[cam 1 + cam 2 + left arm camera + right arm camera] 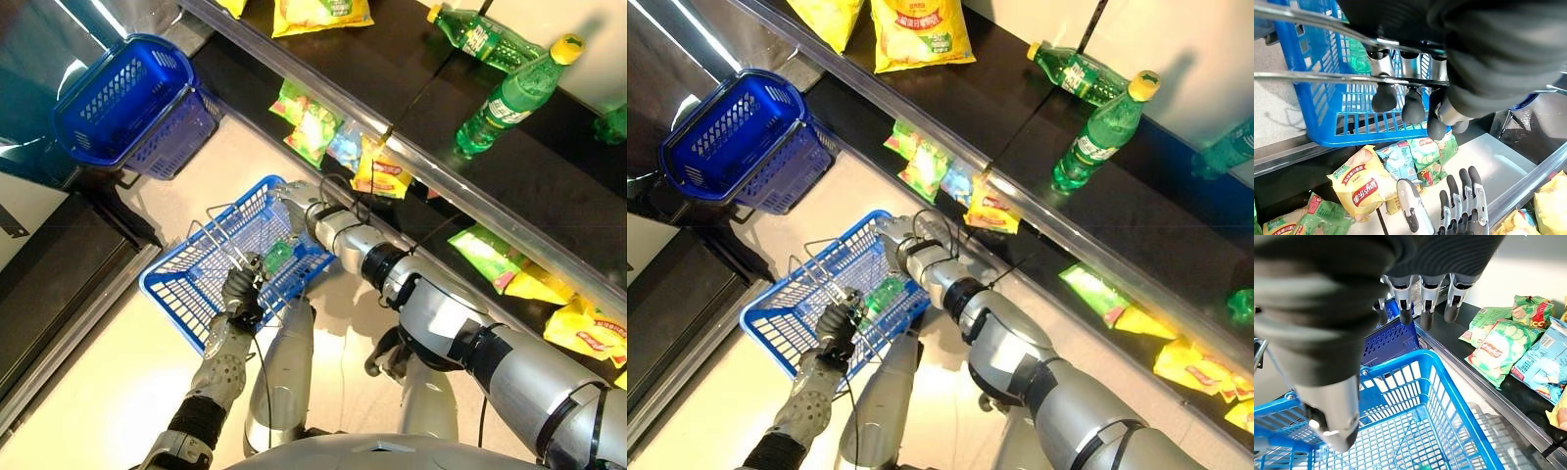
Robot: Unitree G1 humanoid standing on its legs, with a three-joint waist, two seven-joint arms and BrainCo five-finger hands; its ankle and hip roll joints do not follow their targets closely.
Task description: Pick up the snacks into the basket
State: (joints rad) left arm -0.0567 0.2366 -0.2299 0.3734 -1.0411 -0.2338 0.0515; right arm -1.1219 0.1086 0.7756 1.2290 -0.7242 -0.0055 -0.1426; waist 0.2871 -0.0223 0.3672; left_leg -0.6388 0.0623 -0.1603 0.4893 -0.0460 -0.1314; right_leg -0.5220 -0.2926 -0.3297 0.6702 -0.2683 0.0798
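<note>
While the left hand [241, 290] curls its fingers round the wire handles [223, 238] of the blue basket [181, 286] and carries it at the view's left, a second blue basket [132, 103] sits idle on the floor farther back. One green bottle [278, 257] already lies inside the carried basket. Above the basket's far corner the right hand [294, 196] hovers with fingers straight and relaxed, holding nothing. Just beyond it, on the dark lower shelf [1520, 396], lie the nearest snacks: a green packet [1497, 350] and a pale blue packet [1542, 367], overlapping one another. Further right stand green bottles [509, 98] on the upper shelf. These packets are judged light, soft, air-filled and glossy, hence likely to slip or crumple; a gentle pinch across a packet's free edge or sealed seam appears the safest hold.
</note>
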